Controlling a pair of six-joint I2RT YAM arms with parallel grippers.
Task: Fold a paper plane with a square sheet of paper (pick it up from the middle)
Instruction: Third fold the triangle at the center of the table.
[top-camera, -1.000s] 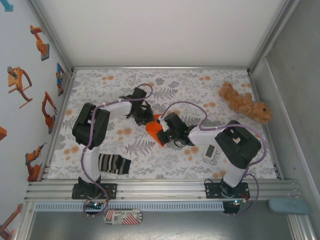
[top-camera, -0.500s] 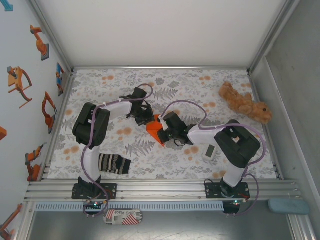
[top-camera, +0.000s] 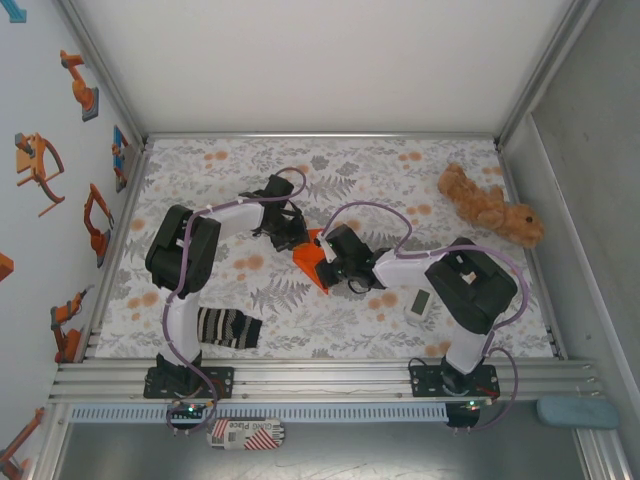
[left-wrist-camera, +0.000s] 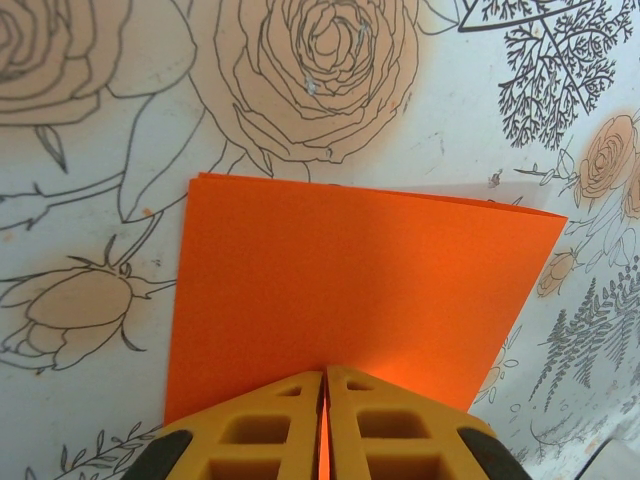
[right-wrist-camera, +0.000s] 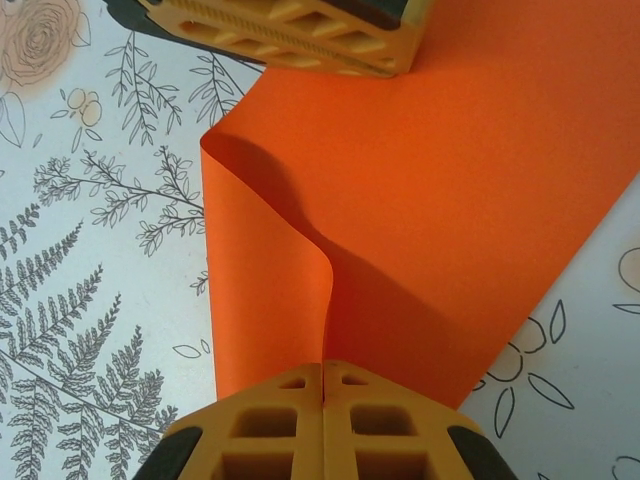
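The square sheet of paper (top-camera: 311, 263) is bright orange and lies mid-table between both grippers. In the left wrist view the paper (left-wrist-camera: 350, 270) is folded over, with two layers showing at its far edge. My left gripper (left-wrist-camera: 325, 372) is shut on its near edge, and orange shows in the slit between the fingers. My right gripper (right-wrist-camera: 323, 366) is shut on a raised ridge of the paper (right-wrist-camera: 440, 190), which curls up from the mat. The left gripper's fingers (right-wrist-camera: 290, 35) hold the opposite edge. From above, the left gripper (top-camera: 298, 238) and right gripper (top-camera: 331, 262) face each other.
A striped black-and-white sock (top-camera: 228, 327) lies near the left arm's base. A brown plush toy (top-camera: 490, 208) rests at the far right of the floral mat (top-camera: 300, 165). Metal frame rails border the table.
The right arm's elbow has edged slightly left. The paper and both grippers hold nearly the same place.
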